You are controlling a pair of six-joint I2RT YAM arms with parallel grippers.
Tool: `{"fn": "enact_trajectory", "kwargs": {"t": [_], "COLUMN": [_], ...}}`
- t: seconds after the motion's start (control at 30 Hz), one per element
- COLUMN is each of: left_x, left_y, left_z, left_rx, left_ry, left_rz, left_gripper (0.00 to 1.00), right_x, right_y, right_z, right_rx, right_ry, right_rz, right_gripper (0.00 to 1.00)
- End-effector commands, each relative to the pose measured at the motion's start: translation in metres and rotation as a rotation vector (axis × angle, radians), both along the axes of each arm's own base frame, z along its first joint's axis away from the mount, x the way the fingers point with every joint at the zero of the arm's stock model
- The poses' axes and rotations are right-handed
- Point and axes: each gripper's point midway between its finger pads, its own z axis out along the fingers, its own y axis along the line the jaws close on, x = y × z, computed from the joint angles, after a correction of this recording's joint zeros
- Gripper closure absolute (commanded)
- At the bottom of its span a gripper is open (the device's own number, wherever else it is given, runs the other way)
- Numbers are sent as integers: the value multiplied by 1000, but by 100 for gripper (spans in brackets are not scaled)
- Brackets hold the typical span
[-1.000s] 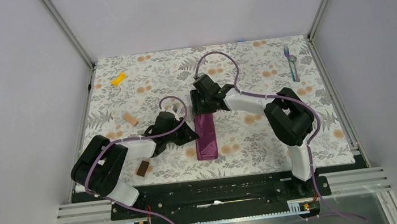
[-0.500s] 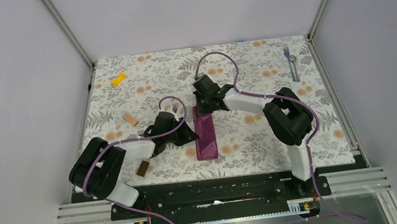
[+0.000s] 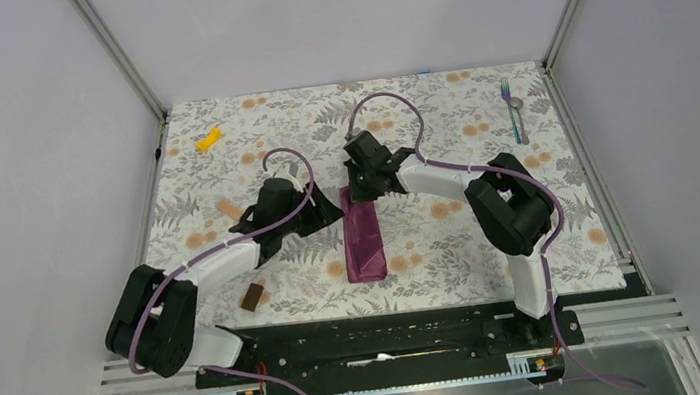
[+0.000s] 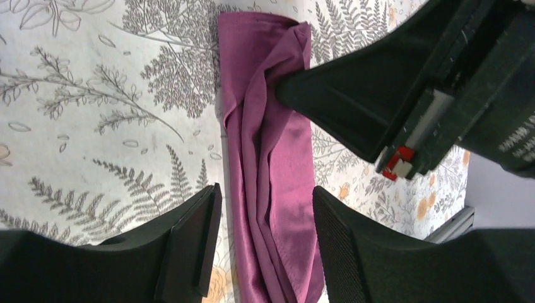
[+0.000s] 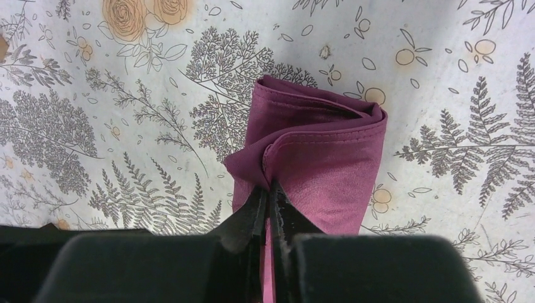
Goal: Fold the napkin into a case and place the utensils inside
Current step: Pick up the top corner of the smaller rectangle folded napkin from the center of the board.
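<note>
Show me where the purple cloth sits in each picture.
Top external: the napkin lies mid-table, a long folded strip between the two arms.
Left wrist: the napkin is in the centre, running top to bottom.
Right wrist: the napkin is in the centre, its folded end uppermost.
Shared landmark: the fern-print table cover beneath it.

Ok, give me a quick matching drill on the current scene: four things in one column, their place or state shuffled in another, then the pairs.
1. plum-magenta folded cloth napkin
2. silvery fork and spoon with bluish handles
3. small yellow piece
4. left end effector

A. far right of the floral-print table
B. open, straddling the cloth
C. mid-table, pinched by the shut right end effector
D. far left of the table

Pairs: 1-C, 2-A, 3-D, 4-B.
</note>
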Motion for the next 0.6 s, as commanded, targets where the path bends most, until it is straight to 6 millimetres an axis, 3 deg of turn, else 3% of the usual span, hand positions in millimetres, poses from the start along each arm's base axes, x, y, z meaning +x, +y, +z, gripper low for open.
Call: {"fn": "enact_trajectory", "kwargs": {"t": [0.0, 0.07, 0.23, 0.57], "left_x": [16, 16, 9, -10], "left_y": [-7, -3, 13, 29], "left_z": [1, -1, 0, 0], "left_rx": [-16, -27, 4, 16], "left_ry": [-5, 3, -8, -18], "left_rz": [-3, 22, 50, 71], "left_gripper": [46, 47, 47, 47], "right_x": [4, 4, 0, 0], "right_y": [6, 8, 12, 13], "right_z": [20, 18, 17, 10], "right_rx": [58, 62, 44, -122], "right_ry": [-22, -18, -34, -99], "right_rz": [7, 17, 37, 26], "right_gripper": [83, 71, 55, 52]}}
